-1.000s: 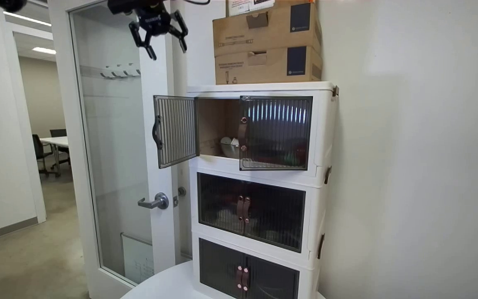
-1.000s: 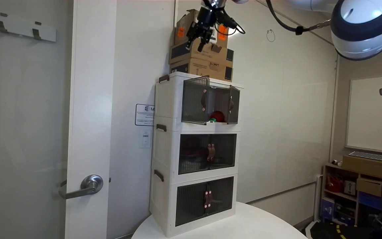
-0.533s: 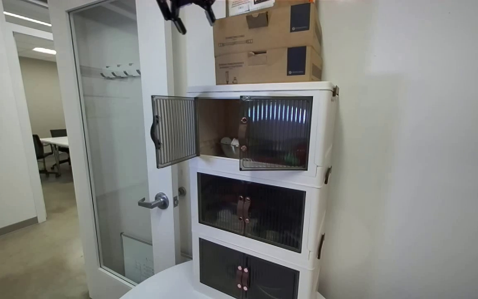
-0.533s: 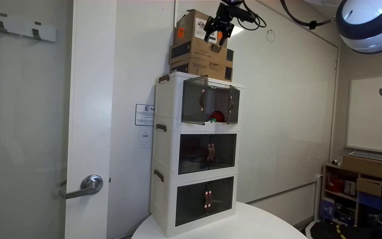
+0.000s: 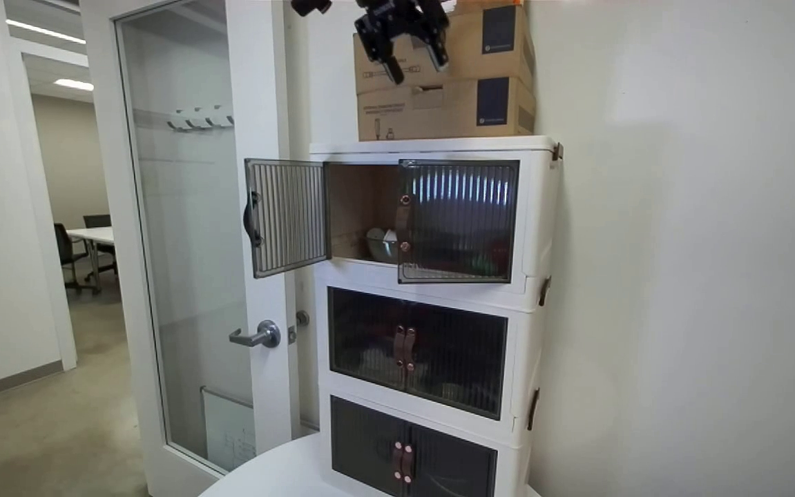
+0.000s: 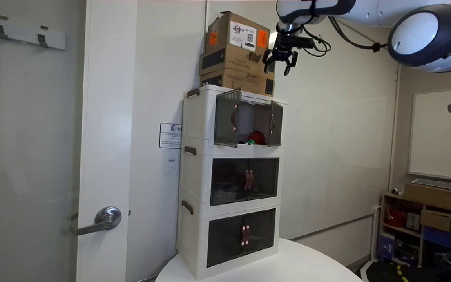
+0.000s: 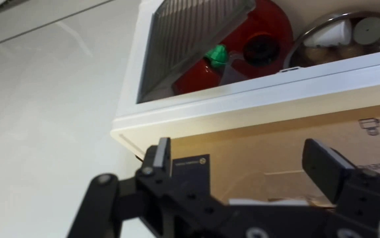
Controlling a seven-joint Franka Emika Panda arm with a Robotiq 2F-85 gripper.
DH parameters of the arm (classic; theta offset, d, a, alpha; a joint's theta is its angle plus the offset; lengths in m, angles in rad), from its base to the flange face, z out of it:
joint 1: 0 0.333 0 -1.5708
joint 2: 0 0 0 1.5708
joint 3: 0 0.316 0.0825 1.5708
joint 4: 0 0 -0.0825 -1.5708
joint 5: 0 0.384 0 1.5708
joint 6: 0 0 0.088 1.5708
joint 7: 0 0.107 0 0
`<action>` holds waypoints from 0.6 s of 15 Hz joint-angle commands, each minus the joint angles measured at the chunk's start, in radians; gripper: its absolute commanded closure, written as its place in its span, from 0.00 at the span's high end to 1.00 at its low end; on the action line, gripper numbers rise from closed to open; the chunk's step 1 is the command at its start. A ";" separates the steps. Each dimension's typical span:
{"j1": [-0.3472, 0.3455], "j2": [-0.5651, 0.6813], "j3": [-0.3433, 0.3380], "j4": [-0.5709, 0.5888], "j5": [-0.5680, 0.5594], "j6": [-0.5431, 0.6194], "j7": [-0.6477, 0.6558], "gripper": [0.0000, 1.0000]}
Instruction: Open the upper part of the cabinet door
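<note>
The cabinet [image 5: 539, 228] is a tall white stack of three compartments with dark fronts; it is also in an exterior view [image 6: 196, 156]. The upper part of the cabinet door has two ribbed smoky leaves. Its left leaf [image 5: 290, 217] stands wide open; it also shows in an exterior view [image 6: 225, 119]. Its right leaf [image 5: 463, 221] is partly open, also in an exterior view [image 6: 276, 124] and the wrist view [image 7: 190, 36]. My gripper [image 5: 416, 69] is open and empty, above the cabinet's top and apart from both leaves; it shows in an exterior view [image 6: 276, 72] and the wrist view [image 7: 237, 150].
Cardboard boxes [image 6: 235, 80] are stacked on the cabinet, close to my gripper in the views. The upper compartment holds a red item [image 7: 262, 33] and a bowl [image 7: 345, 36]. A glass door with a lever handle [image 5: 255, 336] stands beside it. The cabinet rests on a white table [image 6: 307, 262].
My gripper has moved to the right in both exterior views, rising partly out of view and back in one. The left upper leaf has swung slightly farther open. The right leaf looks unmoved.
</note>
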 commanded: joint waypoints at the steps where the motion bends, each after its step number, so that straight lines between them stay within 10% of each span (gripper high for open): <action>1: -0.017 0.060 -0.038 0.043 -0.019 -0.065 0.156 1.00; 9: -0.043 0.153 -0.038 0.047 0.013 -0.201 0.401 1.00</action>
